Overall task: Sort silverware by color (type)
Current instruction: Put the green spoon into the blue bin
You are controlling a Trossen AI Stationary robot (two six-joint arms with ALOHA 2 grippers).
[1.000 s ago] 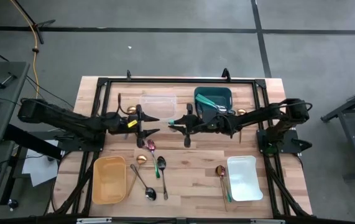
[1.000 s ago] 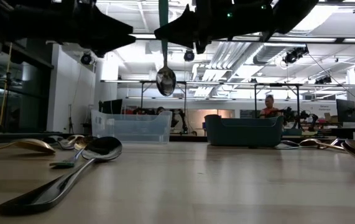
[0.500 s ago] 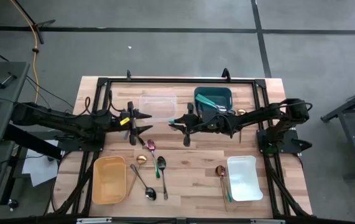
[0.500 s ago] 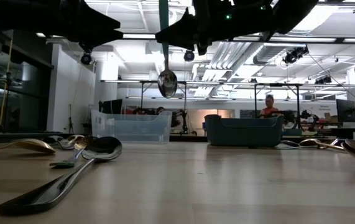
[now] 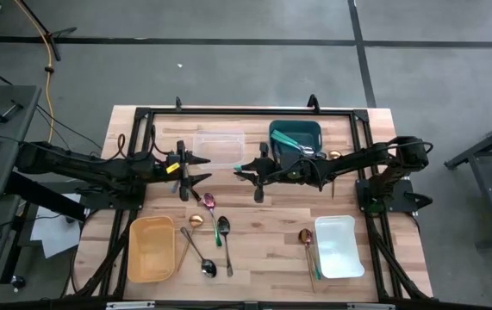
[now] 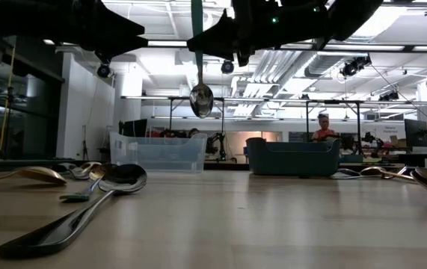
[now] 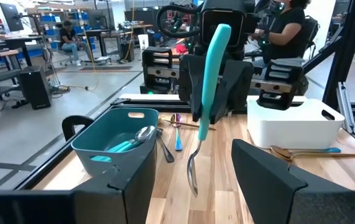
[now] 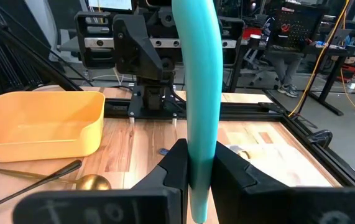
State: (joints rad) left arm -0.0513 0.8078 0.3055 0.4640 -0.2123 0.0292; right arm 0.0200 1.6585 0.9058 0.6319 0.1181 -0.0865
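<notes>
One teal spoon (image 7: 209, 81) hangs bowl-down over the middle of the table, pinched by its handle in the right gripper (image 5: 247, 169). The left gripper (image 5: 201, 170) faces it across a gap, fingers half open and holding nothing. The teal bin (image 5: 295, 136), with teal-handled pieces already in it, sits just behind the right arm, so this looks like a carry to that bin. To do it well, I would lift and swing the spoon back over the bin's rim with the bowl clear of the wall, centre it over the opening, lower it, then let go so it does not bounce out. The left arm should stay back from the swing path. Several pieces lie unsorted on the table near the yellow bin (image 5: 152, 249): a pink spoon (image 5: 208, 202), a gold spoon (image 5: 196, 221) and dark spoons (image 5: 222, 227).
</notes>
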